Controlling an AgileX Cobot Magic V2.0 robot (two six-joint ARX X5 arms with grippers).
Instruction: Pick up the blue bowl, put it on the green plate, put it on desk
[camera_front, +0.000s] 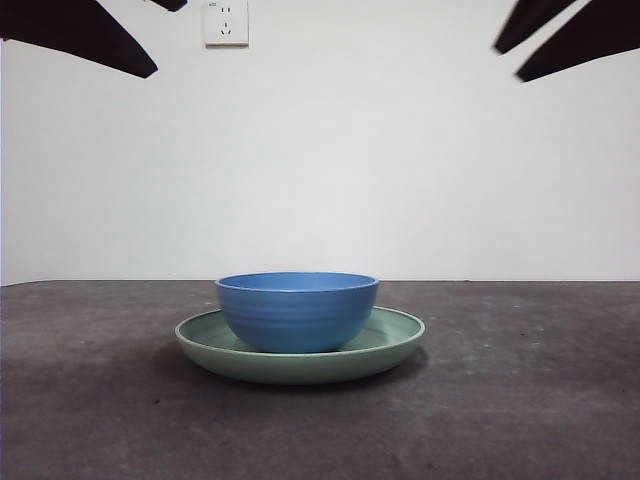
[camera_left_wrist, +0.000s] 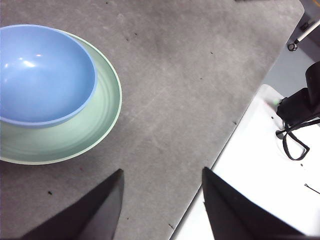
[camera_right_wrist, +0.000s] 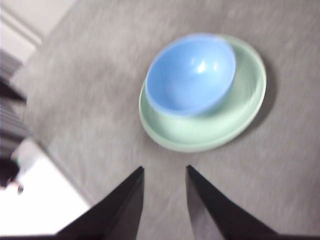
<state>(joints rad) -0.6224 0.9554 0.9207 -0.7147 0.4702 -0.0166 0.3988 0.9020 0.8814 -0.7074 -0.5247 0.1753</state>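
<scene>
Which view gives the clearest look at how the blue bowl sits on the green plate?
The front view: the blue bowl stands upright inside the green plate, shown level and sharp. The left wrist view looks down into the bowl, cut off at the picture's edge. The right wrist view shows both whole, bowl off-centre, but blurred.

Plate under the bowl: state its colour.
Pale sage green, glossy; the green plate under the blue bowl shows best in the front view.

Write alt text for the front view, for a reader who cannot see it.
A round, glossy medium-blue bowl sits inside a wide, shallow pale green plate at the centre of a dark grey-brown matte desk. Behind stands a plain white wall with a white power socket. Black gripper tips show at the top corners, well above the dishes.
</scene>
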